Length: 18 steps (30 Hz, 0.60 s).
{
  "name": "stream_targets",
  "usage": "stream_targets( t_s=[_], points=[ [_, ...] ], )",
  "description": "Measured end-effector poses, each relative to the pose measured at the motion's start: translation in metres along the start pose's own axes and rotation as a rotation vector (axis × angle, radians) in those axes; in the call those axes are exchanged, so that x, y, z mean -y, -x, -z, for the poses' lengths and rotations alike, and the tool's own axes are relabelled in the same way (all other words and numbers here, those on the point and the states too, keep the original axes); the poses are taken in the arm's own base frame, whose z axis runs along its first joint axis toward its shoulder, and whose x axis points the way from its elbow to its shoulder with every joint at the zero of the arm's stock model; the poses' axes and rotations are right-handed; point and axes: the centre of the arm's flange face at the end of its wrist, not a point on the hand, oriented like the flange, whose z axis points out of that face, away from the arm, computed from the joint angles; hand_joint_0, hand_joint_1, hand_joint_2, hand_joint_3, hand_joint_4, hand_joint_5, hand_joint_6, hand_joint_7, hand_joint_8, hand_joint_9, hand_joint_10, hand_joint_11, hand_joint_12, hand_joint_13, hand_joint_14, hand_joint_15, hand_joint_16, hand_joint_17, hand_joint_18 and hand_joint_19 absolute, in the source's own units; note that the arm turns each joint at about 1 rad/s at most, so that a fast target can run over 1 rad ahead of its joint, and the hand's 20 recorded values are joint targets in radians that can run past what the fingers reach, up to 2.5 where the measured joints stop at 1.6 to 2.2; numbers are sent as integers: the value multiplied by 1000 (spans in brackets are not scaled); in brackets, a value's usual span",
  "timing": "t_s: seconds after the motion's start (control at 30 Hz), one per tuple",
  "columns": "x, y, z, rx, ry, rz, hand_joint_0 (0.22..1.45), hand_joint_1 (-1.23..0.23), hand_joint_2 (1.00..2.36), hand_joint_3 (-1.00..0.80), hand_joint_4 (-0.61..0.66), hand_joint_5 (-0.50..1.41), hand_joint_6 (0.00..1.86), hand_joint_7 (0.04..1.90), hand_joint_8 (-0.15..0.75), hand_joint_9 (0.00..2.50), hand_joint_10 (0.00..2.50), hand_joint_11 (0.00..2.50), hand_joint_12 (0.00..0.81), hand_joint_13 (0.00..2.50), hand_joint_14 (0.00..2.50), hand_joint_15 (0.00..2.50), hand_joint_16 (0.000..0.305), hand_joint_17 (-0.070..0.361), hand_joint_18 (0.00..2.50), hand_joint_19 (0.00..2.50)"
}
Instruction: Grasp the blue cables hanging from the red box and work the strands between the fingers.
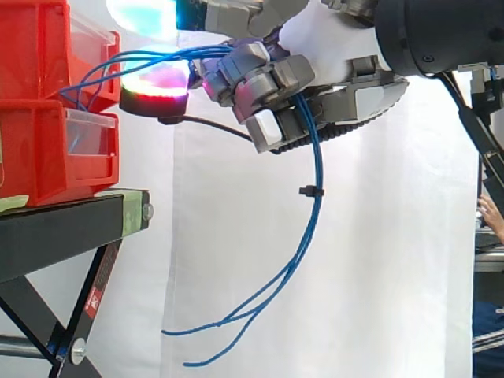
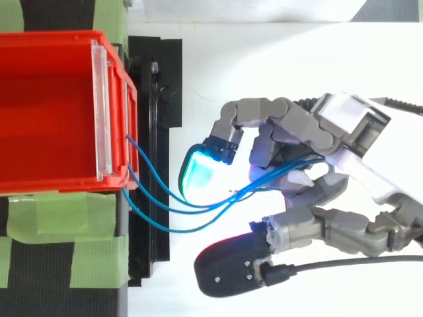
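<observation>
Hand pose, side view: you have the hand coming in from the upper right of the frame. Its fingers are bent and point left toward the red box.
Hand pose, top view: the hand enters from the right edge with its palm at centre right. The fingers fold in toward frame centre.
Fingertip pads: one fingertip pad glows cyan-green at centre. In the side view another glows red-magenta, just right of the box front.
Finger state: the fingers are curled closed around the blue cables. The strands are threaded between the fingers and come out below them.
Cables, side view: they leave the red box at upper left and arch right into the hand. From there they hang down the middle of the frame. The loose ends splay out toward the lower left and hang free.
Cables, top view: separate strands leave the box's right edge. They sag across the gap and converge into the fingers at centre.
Cable tie: a small black cable tie sits on the hanging strands below the hand.
Box support: the red box sits on a lower red bin. That bin rests on the black stand at the left edge.
Tape: green tape lies along the stand at lower left in the top view.
Backdrop: the white curtain hangs behind the cables.
</observation>
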Motion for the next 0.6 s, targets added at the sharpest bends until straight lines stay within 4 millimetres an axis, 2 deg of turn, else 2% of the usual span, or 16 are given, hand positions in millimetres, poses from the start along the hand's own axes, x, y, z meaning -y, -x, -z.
stream_targets(
  t_s=[0.07, 0.13, 0.4, 0.47, 0.6],
  points=[
    [0, 0, 0, 0, 0, 0, 847, -785, 1000, -1000, 271, -99, 740, 1153, 545, 331, 2500, 2500, 600, 1050, 2500, 1650, 63, 141, 1528, 830],
    [0, 0, 0, 0, 1, -1, 873, -775, 1004, -923, 272, -93, 751, 1143, 544, 334, 2500, 2500, 598, 1050, 2500, 1638, 62, 140, 1526, 835],
    [0, 0, 0, 0, 1, -1, 957, -738, 1018, -514, 261, -80, 808, 1132, 542, 356, 2500, 2500, 599, 1066, 2500, 1644, 61, 137, 1547, 846],
    [0, 0, 0, 0, 1, -1, 946, -711, 1019, -488, 265, -78, 835, 1119, 540, 359, 2500, 2500, 599, 1069, 2500, 1632, 62, 138, 1551, 838],
    [0, 0, 0, 0, 0, -1, 890, -654, 1016, -581, 269, -42, 838, 1138, 546, 387, 2500, 2500, 599, 1088, 2500, 1636, 63, 141, 1550, 772]
  ],
)
